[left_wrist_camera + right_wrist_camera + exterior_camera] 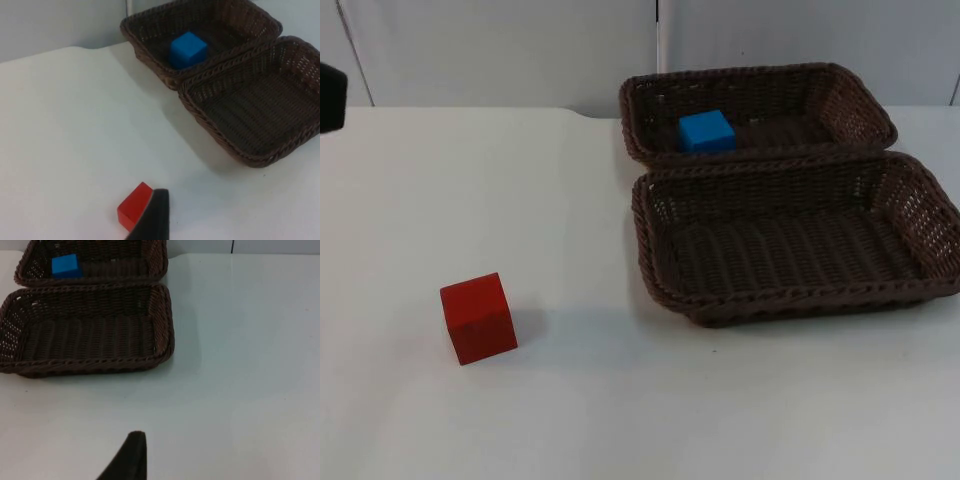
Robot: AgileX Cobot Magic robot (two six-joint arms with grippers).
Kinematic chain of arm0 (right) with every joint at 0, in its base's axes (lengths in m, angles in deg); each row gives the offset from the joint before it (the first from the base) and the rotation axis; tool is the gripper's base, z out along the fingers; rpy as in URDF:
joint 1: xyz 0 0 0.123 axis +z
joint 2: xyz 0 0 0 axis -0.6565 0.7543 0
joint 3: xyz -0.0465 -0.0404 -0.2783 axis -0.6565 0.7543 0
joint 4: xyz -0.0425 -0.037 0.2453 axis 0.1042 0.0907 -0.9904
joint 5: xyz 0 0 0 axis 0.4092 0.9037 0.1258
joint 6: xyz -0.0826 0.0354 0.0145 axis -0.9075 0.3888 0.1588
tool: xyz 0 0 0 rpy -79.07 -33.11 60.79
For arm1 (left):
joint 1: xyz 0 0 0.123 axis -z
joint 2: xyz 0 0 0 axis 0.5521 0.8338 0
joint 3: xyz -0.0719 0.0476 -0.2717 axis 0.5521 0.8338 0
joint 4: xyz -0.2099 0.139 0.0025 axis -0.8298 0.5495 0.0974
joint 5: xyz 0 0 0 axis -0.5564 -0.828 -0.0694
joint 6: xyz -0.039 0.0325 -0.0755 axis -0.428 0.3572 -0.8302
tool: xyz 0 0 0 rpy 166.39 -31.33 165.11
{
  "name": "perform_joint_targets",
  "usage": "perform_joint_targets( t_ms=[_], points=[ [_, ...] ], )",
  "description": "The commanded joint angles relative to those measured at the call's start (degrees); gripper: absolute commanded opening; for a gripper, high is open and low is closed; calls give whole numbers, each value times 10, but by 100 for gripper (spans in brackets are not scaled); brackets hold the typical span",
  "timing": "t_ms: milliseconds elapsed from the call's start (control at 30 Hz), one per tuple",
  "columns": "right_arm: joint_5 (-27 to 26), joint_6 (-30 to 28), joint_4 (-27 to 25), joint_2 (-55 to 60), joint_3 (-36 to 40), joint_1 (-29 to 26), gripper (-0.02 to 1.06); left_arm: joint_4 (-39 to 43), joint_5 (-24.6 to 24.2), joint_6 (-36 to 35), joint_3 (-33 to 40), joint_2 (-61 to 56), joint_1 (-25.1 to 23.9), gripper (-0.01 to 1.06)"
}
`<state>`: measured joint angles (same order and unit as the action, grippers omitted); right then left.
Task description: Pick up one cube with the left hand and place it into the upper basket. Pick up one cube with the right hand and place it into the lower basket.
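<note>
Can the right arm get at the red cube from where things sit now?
Probably not easily: the red cube lies on the open table far left, across from the lower basket. Nothing covers it, but the right claw must cross over.

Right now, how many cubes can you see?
2. A small blue cube sits inside the upper brown wicker basket. A red cube rests on the white table, left of the baskets. None appears hidden.
</note>
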<state>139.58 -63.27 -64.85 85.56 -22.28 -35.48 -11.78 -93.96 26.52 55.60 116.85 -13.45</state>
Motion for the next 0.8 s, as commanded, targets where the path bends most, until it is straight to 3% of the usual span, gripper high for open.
perform_joint_targets(
  t_ms=[0,433,767],
  points=[
    [-2,-1,2,-3,3,-3,105,4,4,-7,3,-8,-1,86],
    [-5,-1,0,-2,3,-3,105,-1,4,-9,3,-12,-1,86],
    [-24,-1,0,139,-19,-3,105,3,-3,-9,3,-12,-1,86]
  ],
)
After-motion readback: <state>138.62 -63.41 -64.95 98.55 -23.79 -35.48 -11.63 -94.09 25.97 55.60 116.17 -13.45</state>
